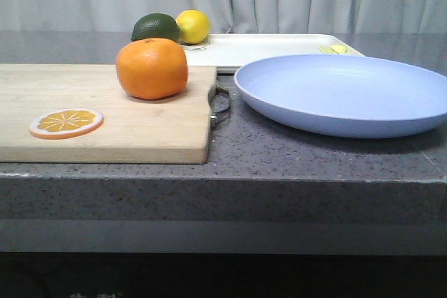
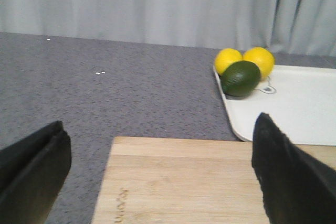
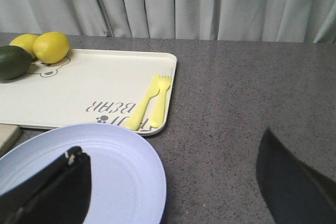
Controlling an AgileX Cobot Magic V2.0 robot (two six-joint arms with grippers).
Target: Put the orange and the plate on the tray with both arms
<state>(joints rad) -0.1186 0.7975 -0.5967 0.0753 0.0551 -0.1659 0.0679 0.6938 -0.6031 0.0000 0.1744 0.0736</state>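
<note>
The orange [image 1: 151, 68] sits on a wooden cutting board [image 1: 105, 113] at the left. To its right, the pale-blue plate [image 1: 342, 92] lies flat on the counter. The white tray [image 1: 272, 47] lies behind both. Neither gripper shows in the front view. In the left wrist view my left gripper [image 2: 160, 179] is open over the board's [image 2: 178, 182] far end; the orange is out of that view. My right gripper [image 3: 173, 187] is open, one finger over the plate [image 3: 121, 166], the other over bare counter, with the plate's rim between them.
On the tray [image 3: 94, 87] rest two lemons [image 3: 51, 45], a dark green fruit [image 3: 13, 61] and a yellow fork and knife [image 3: 149, 100]. An orange slice [image 1: 66, 123] lies on the board's front. The board's metal handle [image 1: 219, 106] points toward the plate. A curtain hangs behind.
</note>
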